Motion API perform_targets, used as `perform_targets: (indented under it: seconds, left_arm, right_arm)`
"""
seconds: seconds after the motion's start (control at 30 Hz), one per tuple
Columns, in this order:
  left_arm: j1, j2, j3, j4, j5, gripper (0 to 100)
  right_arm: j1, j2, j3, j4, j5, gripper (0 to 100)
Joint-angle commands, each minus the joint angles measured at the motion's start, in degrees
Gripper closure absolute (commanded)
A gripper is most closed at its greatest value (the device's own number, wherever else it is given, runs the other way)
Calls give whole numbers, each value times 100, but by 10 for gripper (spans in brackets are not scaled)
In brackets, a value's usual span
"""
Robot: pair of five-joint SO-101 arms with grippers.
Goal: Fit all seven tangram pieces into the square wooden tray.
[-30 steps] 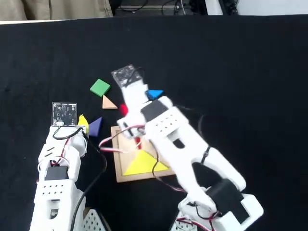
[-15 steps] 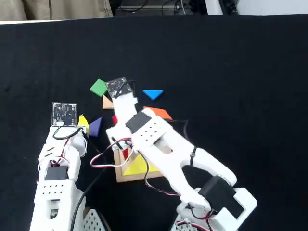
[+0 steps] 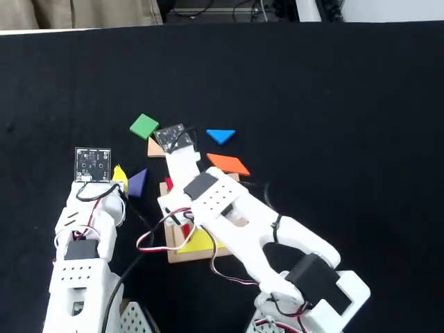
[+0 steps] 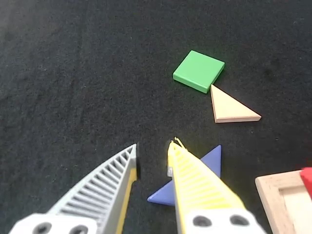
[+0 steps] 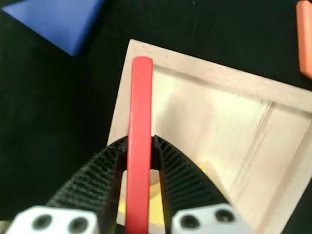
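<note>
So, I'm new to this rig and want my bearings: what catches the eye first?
The right hand, shut on a red piece held on edge over the rim of the wooden tray. Next, loose pieces on the black table beyond the tray: a green square, a light blue triangle and an orange piece.
</note>
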Motion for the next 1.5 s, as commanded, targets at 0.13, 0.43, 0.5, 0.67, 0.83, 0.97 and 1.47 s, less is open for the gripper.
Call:
perform_targets:
  seconds: [0.13, 0.43, 0.5, 0.67, 0.83, 0.97, 1.47]
  left_arm:
    - [4, -62, -75, -132, -9, 884]
    - [4, -62, -75, -132, -9, 884]
    - [4, -62, -75, -132, -9, 884]
    - [-4, -62, -66, -132, -9, 884]
    - [-4, -62, -66, -132, -9, 884]
    - [4, -62, -66, -132, -18, 884]
    - [-567, -53, -286, 149, 545, 885]
  right_arm:
    - [-79, -75, -75, -105, -18, 932]
    - [-712, -84, -163, 211, -9, 794]
    - [-765, -84, -295, 290, -9, 794]
    - [-290, -84, -1534, 1530, -9, 794]
    - [308, -48, -2519, 2514, 0, 794]
    - [360, -40, -2747, 2523, 281, 794]
    - [299, -66, -2818, 2919, 2831, 975]
